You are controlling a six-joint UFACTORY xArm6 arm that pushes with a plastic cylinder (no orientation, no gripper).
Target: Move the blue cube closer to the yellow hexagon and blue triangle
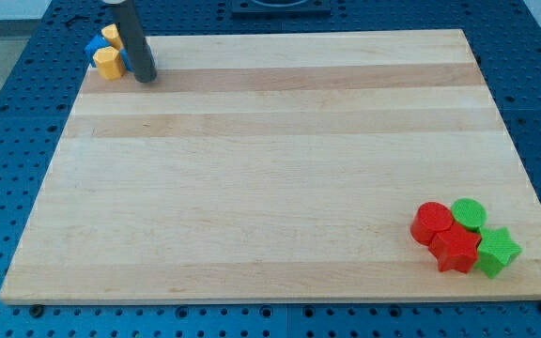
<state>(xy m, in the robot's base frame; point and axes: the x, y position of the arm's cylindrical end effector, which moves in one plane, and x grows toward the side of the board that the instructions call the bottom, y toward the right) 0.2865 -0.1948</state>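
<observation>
Blue cube (130,62) showed only as a sliver behind my tip (146,79) at the far left corner of the bench (270,169), touching the yellow hexagon (109,63); a blue triangle (93,44) and another yellow block (112,35) sat beside it. No hand exists; the rod stood nearly upright.

Looks like a robotics lab bench: a pale wooden board (270,169) lies on a blue perforated metal breadboard table (7,141), small coloured plastic blocks (465,237) clustered on it.
</observation>
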